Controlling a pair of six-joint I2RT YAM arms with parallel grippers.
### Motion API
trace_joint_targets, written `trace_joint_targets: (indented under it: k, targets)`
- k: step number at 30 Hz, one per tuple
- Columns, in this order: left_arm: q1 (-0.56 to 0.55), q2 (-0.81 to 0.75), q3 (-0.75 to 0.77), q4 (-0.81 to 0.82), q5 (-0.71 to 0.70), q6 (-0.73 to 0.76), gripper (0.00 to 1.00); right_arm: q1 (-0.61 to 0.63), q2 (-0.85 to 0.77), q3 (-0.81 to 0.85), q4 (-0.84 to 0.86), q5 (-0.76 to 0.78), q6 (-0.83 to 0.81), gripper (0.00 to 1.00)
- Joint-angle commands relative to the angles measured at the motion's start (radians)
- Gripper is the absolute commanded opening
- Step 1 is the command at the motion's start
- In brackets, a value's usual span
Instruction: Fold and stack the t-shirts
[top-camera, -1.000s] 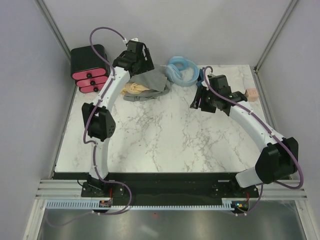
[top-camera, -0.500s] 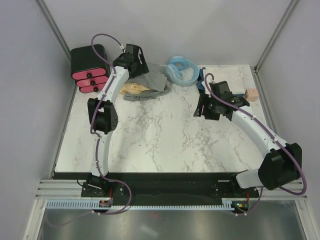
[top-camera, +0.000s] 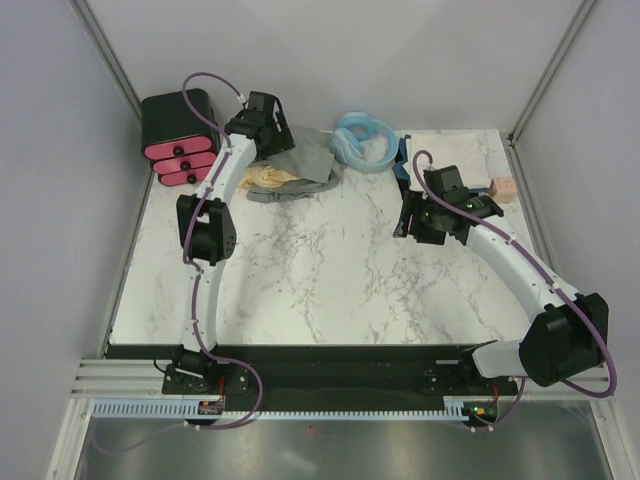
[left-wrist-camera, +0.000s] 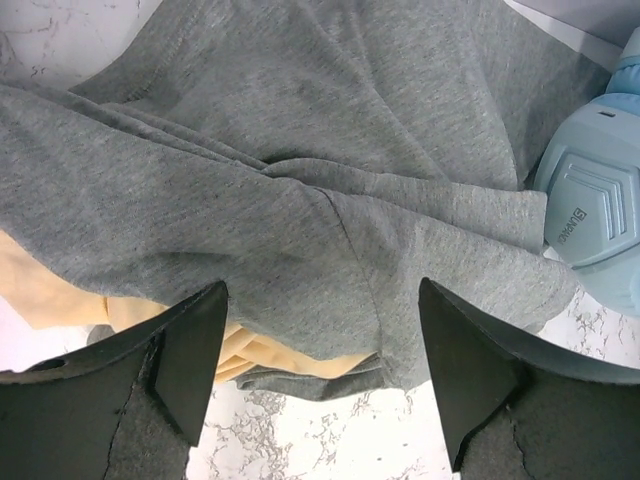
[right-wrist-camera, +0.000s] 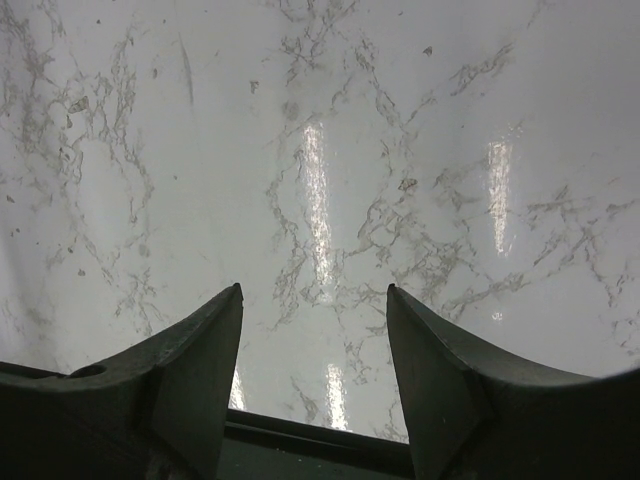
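- The left hand (left-wrist-camera: 320, 300) hangs over the grey shirt (left-wrist-camera: 300, 180) at the upper middle of the overhead view. Its jaws are spread wide with nothing between them.
- The right hand (right-wrist-camera: 314, 295) is at the right centre of that view, above bare counter (top-camera: 330, 270), jaws parted and holding nothing.
- The grey shirt lies crumpled near the top of the counter, draped over a tan shirt (left-wrist-camera: 40, 290) that peeks out at the lower left of the left wrist view. A pair of blue headphones (left-wrist-camera: 600, 200) sits just beside it on the right.
- The step in hand looks like a 1st pick of the grey shirt. To do it well, come straight down on a raised fold and pinch only the grey layer, leaving the tan shirt and the headphones alone.
- Next, drag it to the open middle of the counter, where the right hand can take a 2nd corner.
- The heap's long axis runs left to right in the overhead view, climbing slightly to the right. A stitched hem shows at the upper left of the wrist view. Where the collar points I cannot tell.
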Motion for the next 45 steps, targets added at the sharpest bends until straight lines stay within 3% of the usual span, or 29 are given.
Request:
trace_joint_targets:
  k: [1,13,16,17,20,29,42,45]
  targets:
    - [0.01,0.028,0.044,0.033,0.024,0.035,0.84,-0.004,-0.029,-0.012,-0.001,0.018,0.011,0.67]
    - [0.017,0.083,0.044,0.05,0.064,0.041,0.76,-0.005,-0.026,-0.024,-0.007,0.023,0.028,0.67]
    - [0.017,0.086,0.031,0.05,0.072,0.044,0.66,-0.005,-0.02,-0.033,-0.004,0.024,0.036,0.67]
    - [0.017,0.083,0.019,0.05,0.072,0.046,0.44,-0.005,-0.018,-0.036,-0.001,0.024,0.037,0.67]
    - [0.017,0.068,-0.005,0.05,0.055,0.049,0.04,-0.005,-0.009,-0.045,0.007,0.018,0.043,0.67]
    - [0.016,-0.017,-0.029,0.084,0.106,0.076,0.02,-0.005,0.025,-0.073,0.054,-0.025,0.051,0.66]
    - [0.031,-0.339,-0.111,0.094,0.121,0.132,0.02,-0.007,-0.037,-0.228,0.174,-0.055,0.06,0.66]
    - [0.028,-0.435,-0.157,0.093,0.117,0.152,0.02,-0.013,-0.047,-0.251,0.178,-0.049,0.04,0.62]
